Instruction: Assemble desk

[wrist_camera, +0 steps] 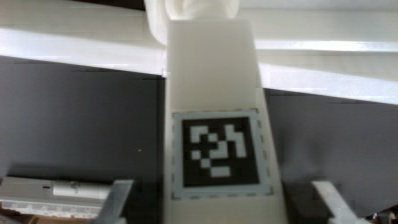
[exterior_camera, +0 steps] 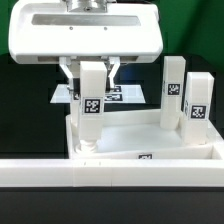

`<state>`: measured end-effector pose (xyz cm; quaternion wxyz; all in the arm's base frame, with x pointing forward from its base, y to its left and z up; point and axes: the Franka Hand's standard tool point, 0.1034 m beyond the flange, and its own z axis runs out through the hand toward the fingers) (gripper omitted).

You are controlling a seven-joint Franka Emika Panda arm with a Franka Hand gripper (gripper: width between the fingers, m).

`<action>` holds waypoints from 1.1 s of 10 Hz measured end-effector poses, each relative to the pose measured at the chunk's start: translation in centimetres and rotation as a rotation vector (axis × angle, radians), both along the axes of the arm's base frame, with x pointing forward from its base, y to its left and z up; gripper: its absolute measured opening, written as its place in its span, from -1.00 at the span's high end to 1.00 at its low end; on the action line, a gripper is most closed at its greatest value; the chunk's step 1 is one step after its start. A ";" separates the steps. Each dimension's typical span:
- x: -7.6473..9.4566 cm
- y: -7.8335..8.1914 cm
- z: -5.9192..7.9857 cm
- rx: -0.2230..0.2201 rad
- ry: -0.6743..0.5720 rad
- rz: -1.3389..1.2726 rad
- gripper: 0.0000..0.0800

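Gripper clamped on the upper part of one upright leg, a finger on each side of it. The leg's lower end stands at the near corner of the tabletop, on the exterior view's left, apparently at or in a corner socket. Two further legs stand upright at the tabletop's far side, on the exterior view's right. The tabletop lies just behind the low wall; the marker board lies further back on the table.

Risks, as judged: if the leg is slightly tilted or off the socket's centre, pressing or turning it could cross-thread or jam it. The tabletop could also shift against the wall under that load. A slipping grip would turn the fingers around the leg without driving it.

Hard to make out: the socket itself is hidden by the leg's foot and the tabletop's rim, so how deep the leg sits cannot be told. In the wrist view the leg fills the centre and its lower end blurs out, while the fingertips are cut off at the edge.
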<state>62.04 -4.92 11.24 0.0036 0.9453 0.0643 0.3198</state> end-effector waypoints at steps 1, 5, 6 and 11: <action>0.0 0.0 0.0 0.001 0.005 0.002 0.27; 0.0 0.0 0.0 0.001 0.005 0.002 0.27; 0.0 -0.1 0.0 0.001 0.008 0.001 0.27; -0.3 -0.8 -0.1 -0.001 0.009 -0.009 0.27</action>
